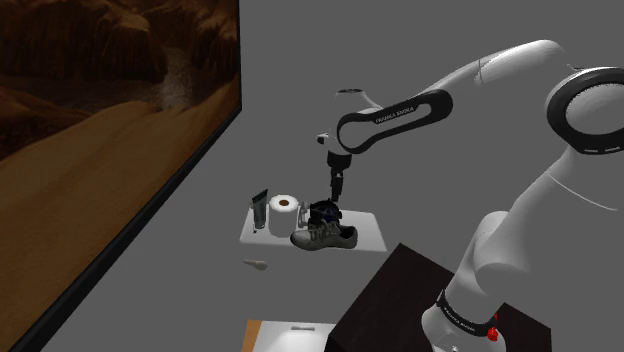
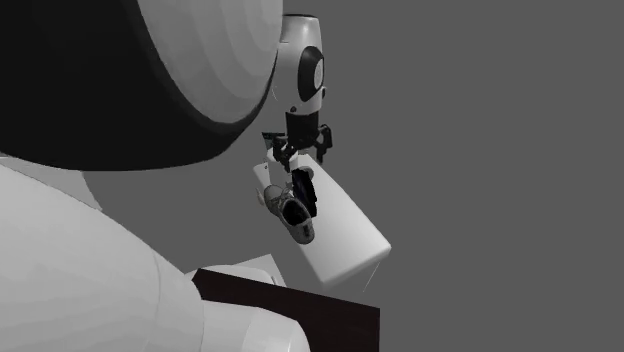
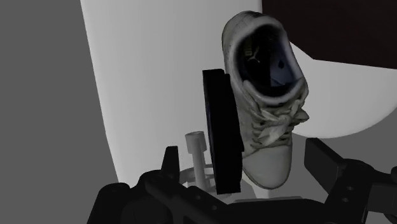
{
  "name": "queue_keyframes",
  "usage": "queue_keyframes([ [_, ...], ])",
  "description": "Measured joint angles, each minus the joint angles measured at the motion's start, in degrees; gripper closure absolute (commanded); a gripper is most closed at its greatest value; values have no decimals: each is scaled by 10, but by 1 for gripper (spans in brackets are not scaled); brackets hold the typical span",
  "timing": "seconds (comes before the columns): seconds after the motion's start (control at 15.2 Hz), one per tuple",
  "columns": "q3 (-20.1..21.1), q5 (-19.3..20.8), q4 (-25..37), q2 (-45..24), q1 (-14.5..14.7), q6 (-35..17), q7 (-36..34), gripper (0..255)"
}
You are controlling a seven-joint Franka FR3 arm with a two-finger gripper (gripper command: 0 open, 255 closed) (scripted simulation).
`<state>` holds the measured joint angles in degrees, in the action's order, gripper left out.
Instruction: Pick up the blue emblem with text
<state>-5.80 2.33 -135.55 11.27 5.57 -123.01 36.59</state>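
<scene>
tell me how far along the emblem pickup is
Approach looks done: the open jaws hang over the white table, straddling the dark emblem, which stands on edge beside the shoe. In hand: lining up; neither side touches it. Left: lower, close on the emblem without catching the shoe, then lift.

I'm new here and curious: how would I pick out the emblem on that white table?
Find the white table under the gripper. Beside the grey shoe stands the emblem: the only thin, dark slab set on edge; the paper roll is pale and round.
</scene>
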Motion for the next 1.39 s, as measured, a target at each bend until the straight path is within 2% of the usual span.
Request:
queue_keyframes([
  [0.59, -2, -4, -21, -57, 4, -76, 24, 0],
  [0.66, -3, -4, -21, -59, 3, -79, 25, 255],
  [1.39, -3, -4, -20, -60, 3, -79, 25, 255],
])
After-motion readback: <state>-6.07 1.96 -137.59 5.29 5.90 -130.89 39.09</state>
